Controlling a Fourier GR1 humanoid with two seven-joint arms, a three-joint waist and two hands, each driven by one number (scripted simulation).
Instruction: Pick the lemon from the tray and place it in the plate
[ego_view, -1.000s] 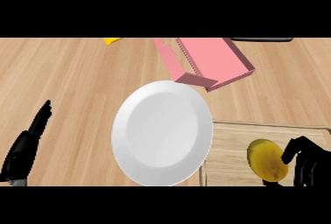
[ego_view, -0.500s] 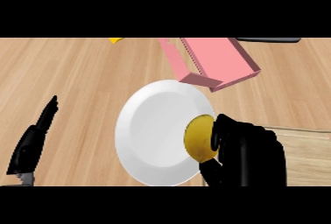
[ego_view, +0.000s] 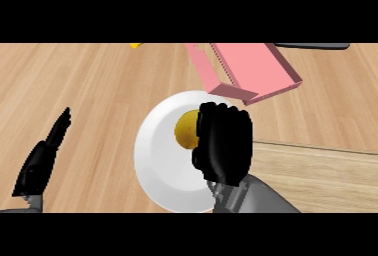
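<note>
The right hand (ego_view: 224, 145) is over the plate (ego_view: 159, 170), reaching in from the lower edge on its grey forearm (ego_view: 255, 197). Its black fingers (ego_view: 221, 117) are curled round the lemon (ego_view: 187, 129), grasping it from the right side. Only the left part of the lemon shows, a yellow curve peeking out past the fingers. The rest is hidden behind the hand.

So the lemon sits above the plate's upper middle, inside the rim. Whether it touches the plate's surface or hangs just over it cannot be told from this steep look down.

The plate is white and round, lying flat on the wooden bench (ego_view: 96, 85). The right hand covers much of its right half.

To the right of the plate lies the tray (ego_view: 325, 170), a pale wooden slab with a darker upper edge. Its left part is hidden behind the hand and forearm.

Above the plate, a pink box (ego_view: 247, 70) lies tilted, its open side up, its near corner just beside the plate's upper rim. A small yellow thing (ego_view: 136, 45) shows at the top edge, cut off by it. A dark strip (ego_view: 314, 46) lies at the top right, also cut off.

Over on the left, the left hand (ego_view: 44, 160) rests near the edge, fingers straight and pointing up, released, holding nothing, well apart from the plate.
</note>
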